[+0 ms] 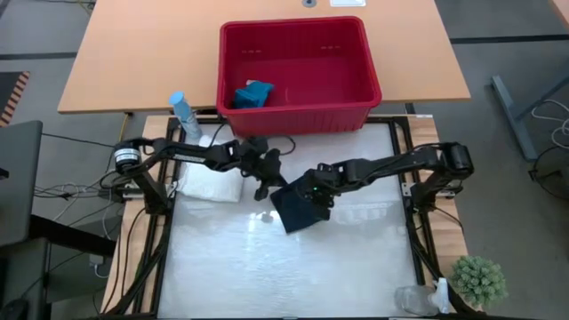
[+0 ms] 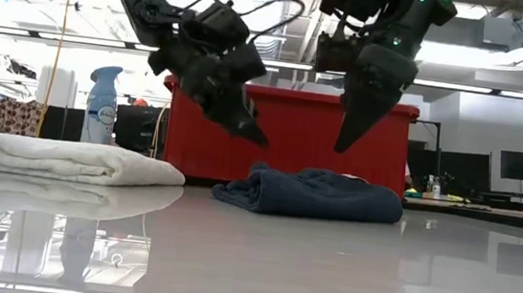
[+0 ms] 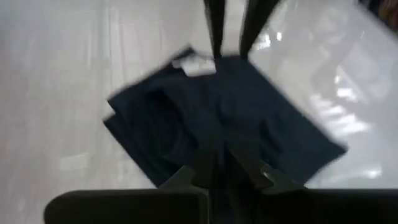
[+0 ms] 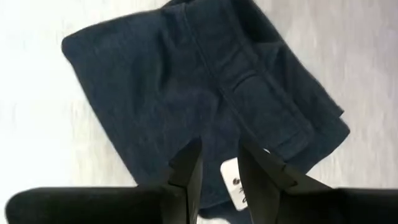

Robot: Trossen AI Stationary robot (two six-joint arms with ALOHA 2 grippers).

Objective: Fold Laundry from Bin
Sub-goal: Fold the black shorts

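From above, high view: red bin [image 1: 351, 87] at table's far edge, w/ only the small teal item [image 1: 253, 94] left inside, near its left wall; white lacy item [image 1: 212, 183] lies folded on the mat at left; dark navy item [image 1: 302, 210] lies mid-mat as a compact square. Est. progress: white done, navy folded or nearly so, teal not yet taken out, so approx. two of three. Left gripper [image 1: 264, 189] hangs just beside navy's left corner; right gripper [image 1: 313, 197] is over its top edge. Low view: navy lies flat, rounded fold edges, nothing lifted; both grippers above it, clear of cloth; white stack off to the left, neat, several layers. Left wrist view: navy is a tidy rectangle, white label at one edge; left fingers look close together, holding nothing. Right wrist view: right fingers [image 4: 189, 168] stand narrowly apart, empty, over navy's seam and label; cloth thick, ribbed hem, edges roughly aligned.
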